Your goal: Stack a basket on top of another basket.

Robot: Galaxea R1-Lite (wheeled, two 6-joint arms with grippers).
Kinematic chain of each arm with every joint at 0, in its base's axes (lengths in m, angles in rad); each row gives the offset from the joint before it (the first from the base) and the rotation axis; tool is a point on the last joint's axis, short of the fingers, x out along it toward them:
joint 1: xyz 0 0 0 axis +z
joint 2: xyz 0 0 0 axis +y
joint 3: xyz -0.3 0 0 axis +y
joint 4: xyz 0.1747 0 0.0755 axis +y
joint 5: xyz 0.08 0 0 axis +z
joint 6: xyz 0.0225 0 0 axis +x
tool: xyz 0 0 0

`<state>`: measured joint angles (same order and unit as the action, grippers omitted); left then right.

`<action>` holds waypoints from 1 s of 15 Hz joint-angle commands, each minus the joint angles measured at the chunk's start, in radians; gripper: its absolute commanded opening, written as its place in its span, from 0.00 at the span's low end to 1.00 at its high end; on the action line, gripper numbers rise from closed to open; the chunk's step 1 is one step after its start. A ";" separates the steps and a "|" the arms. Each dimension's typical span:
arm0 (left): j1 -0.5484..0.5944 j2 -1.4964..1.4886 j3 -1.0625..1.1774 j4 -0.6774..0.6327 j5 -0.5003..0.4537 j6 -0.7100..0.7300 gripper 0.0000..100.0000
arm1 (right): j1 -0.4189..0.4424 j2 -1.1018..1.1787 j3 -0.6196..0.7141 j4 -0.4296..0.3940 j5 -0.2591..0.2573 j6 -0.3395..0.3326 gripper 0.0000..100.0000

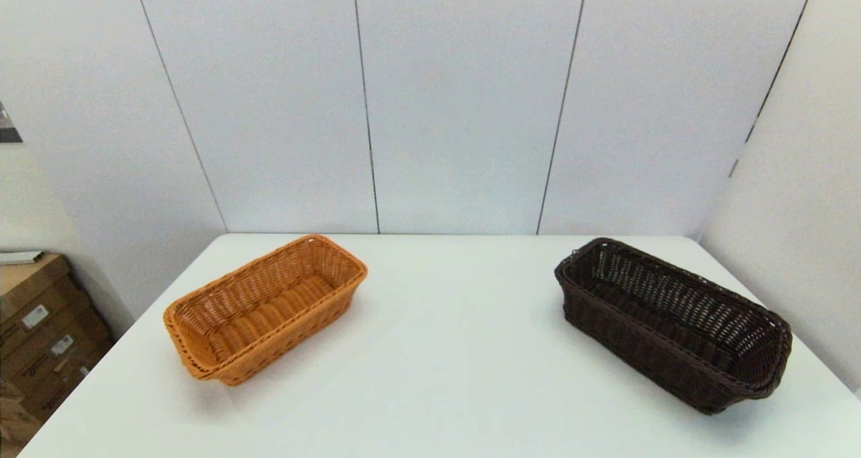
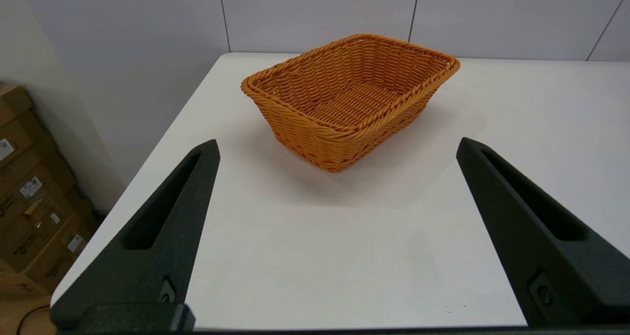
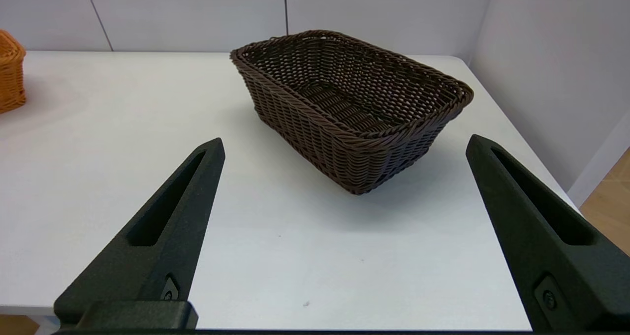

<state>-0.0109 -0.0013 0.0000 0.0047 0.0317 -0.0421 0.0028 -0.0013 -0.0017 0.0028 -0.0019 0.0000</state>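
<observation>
Two baskets met you in the head view, both upright on the white desk (image 1: 444, 350). Take the orange basket (image 1: 266, 308) as your landmark: it sat toward the desk's left edge, and the dark brown basket (image 1: 672, 321) sat well apart from it toward the right edge, nothing stacked on either. Cardboard boxes (image 1: 40, 330) stood on the floor beyond the orange basket's left side, off the desk. Neither arm showed in that view.

From the left wrist view you saw the left end effector (image 2: 337, 145) held back from the orange basket (image 2: 349, 96), near the desk's front edge, its two black fingers (image 2: 162, 231) spread wide and holding nothing. The basket lay ahead between the finger lines, untouched, with the boxes (image 2: 34, 202) off to one side.

From the right wrist view you saw the right end effector (image 3: 344, 143) likewise spread wide and empty, fingers (image 3: 536, 227) clear of the dark brown basket (image 3: 352, 106) in front of it. A corner of the orange basket (image 3: 11, 72) showed at the picture's edge, far across the desk (image 3: 123, 108) from the dark one.
</observation>
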 commanded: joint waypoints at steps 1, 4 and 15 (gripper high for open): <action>0.000 0.000 0.000 0.000 0.001 0.001 1.00 | 0.000 0.000 0.000 0.000 0.000 0.000 1.00; 0.000 0.000 0.000 0.000 0.001 -0.001 1.00 | 0.000 0.000 0.000 0.000 0.000 0.000 1.00; 0.000 0.000 -0.028 0.020 -0.009 0.030 1.00 | 0.000 0.001 0.000 0.000 0.000 0.000 1.00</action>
<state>-0.0109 -0.0013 -0.0128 0.0157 0.0240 -0.0181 0.0028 -0.0013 -0.0017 0.0032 -0.0013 0.0000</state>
